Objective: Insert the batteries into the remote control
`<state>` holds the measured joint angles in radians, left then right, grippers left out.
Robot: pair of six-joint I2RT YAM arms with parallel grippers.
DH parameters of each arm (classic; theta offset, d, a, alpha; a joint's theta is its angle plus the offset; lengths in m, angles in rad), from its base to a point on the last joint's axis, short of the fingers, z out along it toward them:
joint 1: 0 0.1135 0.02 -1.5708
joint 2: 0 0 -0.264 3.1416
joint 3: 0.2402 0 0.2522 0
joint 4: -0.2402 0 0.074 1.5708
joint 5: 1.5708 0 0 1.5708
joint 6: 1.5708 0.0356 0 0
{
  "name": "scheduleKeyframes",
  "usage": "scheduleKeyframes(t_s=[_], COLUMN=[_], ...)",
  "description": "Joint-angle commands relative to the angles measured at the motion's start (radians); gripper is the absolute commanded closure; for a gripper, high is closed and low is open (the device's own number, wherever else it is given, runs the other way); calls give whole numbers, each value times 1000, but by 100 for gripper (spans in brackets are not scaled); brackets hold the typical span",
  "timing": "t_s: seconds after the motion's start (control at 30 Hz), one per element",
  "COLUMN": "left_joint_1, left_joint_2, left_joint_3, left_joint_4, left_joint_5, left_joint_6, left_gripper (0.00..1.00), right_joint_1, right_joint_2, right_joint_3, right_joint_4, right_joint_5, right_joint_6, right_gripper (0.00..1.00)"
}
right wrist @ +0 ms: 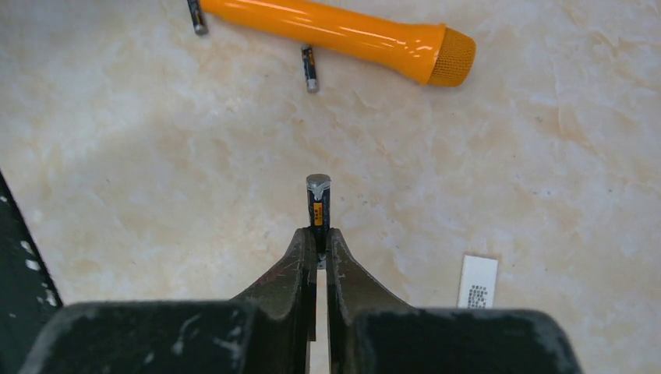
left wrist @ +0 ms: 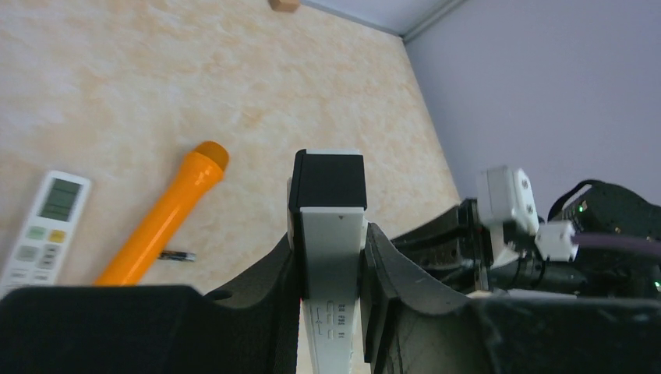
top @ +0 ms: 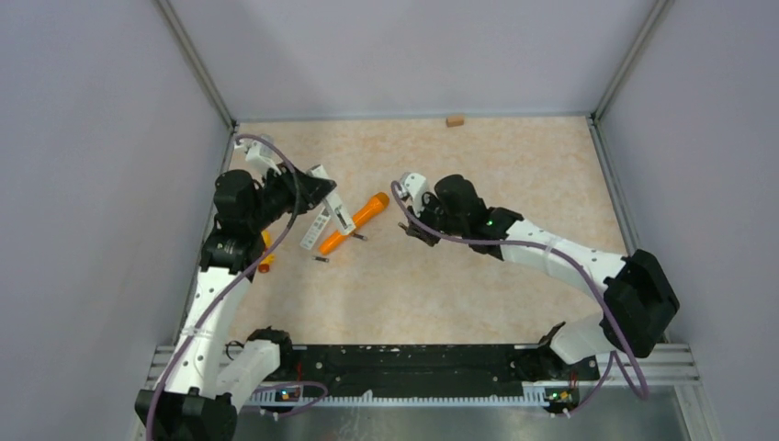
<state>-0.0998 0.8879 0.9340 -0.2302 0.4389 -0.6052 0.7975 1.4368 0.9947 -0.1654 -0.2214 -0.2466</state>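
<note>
The right claw is pinched almost fully together on a battery. It grips the battery's lower end, so the pale cap and a small orange patch on the dark body stick out past the fingertips. The battery is lifted clear of the counter.

The left claw stands partly open because its jaws are clamped on both sides of the remote control. The remote control is white with a black end and is held up off the counter. Its lower part runs out of the bottom of the left wrist view. Small markings on it are too fine to read.

A loose battery lies just beside the orange tube. A second loose battery lies at the tube's narrow end and is cut off by the top edge of the right wrist view. A second remote with a small screen lies face up on the far side of the tube, partly hidden by the left claw's body. The end of a white strip with unreadable dark print lies near the right claw. A wooden block sits by the back wall.
</note>
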Motion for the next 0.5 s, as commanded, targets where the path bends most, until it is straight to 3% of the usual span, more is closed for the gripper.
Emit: scheduleKeyframes(t_s=[0.0, 0.13, 0.27, 0.47], left_joint_1=[2, -5, -31, -129], left_joint_2=[33, 77, 115, 202], left_joint_3=[-61, -131, -205, -174], left_joint_4=[196, 384, 610, 570], left_joint_5=[222, 352, 401, 284], left_joint_6=[-156, -278, -417, -422], left_gripper=[100, 100, 100, 100], right_joint_1=[-7, -7, -6, 6], right_joint_2=[-57, -100, -146, -99], right_joint_3=[112, 151, 214, 418], right_joint_4=[-78, -158, -263, -465], right_joint_5=[91, 98, 242, 175], right_joint_6=[337, 458, 576, 646], right_gripper=[100, 100, 100, 100])
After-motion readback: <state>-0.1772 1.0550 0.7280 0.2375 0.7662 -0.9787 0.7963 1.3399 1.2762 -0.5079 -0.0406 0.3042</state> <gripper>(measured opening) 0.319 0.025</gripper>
